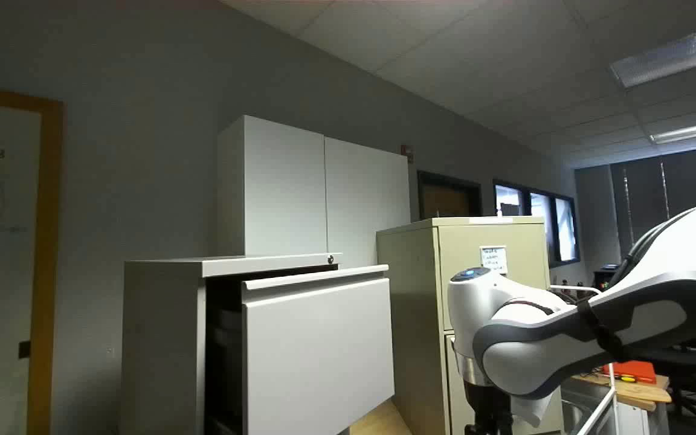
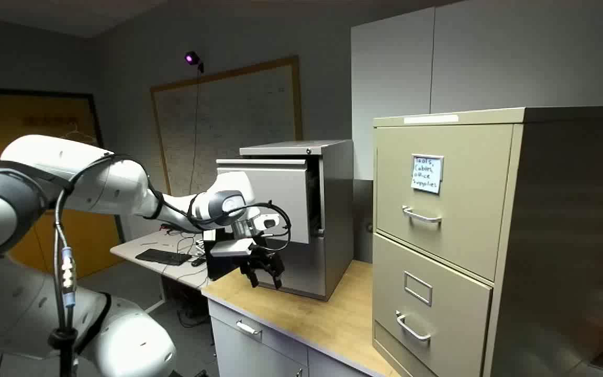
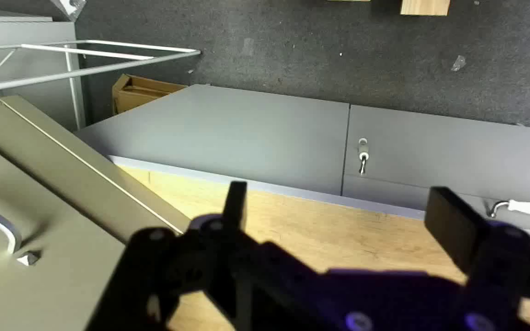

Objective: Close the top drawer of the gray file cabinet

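Wrist view: tool (image 3: 338, 207) is seen with jaws set wide apart above the counter (image 3: 315, 225).
Top drawer (image 1: 321, 356): partly extended from the gray file cabinet (image 1: 161, 344) as seen in both exterior views.
Gray file cabinet: carried by the counter, near the beige cabinet (image 2: 440, 241).

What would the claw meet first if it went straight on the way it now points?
Most likely the wooden countertop, near its front edge: the open claw points down toward it. How far below it lies is hard to judge, and the claw might just pass in front of that edge.
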